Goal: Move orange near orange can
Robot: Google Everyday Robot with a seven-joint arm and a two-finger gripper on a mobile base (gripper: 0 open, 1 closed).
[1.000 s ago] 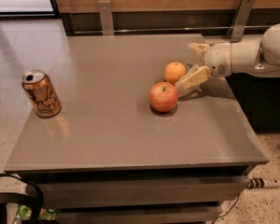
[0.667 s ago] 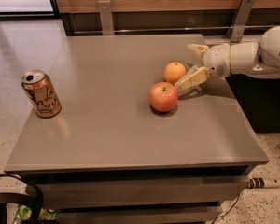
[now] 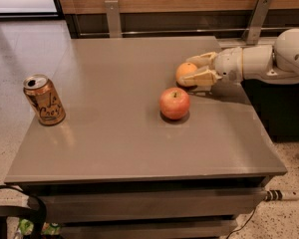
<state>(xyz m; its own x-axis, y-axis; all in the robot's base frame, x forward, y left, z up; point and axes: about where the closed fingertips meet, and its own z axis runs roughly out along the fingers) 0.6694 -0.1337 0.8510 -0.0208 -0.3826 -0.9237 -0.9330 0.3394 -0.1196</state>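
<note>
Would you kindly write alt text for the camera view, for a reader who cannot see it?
A robot arm's gripper reaches from the right to the orange on a grey table; an apple sits just in front, and the orange can stands upright far left.

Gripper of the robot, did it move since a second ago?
Yes. The cream two-finger gripper shifted slightly to the left, behind the round red-yellow apple, which stayed put; its jaws now flank the small round orange fruit.
</note>
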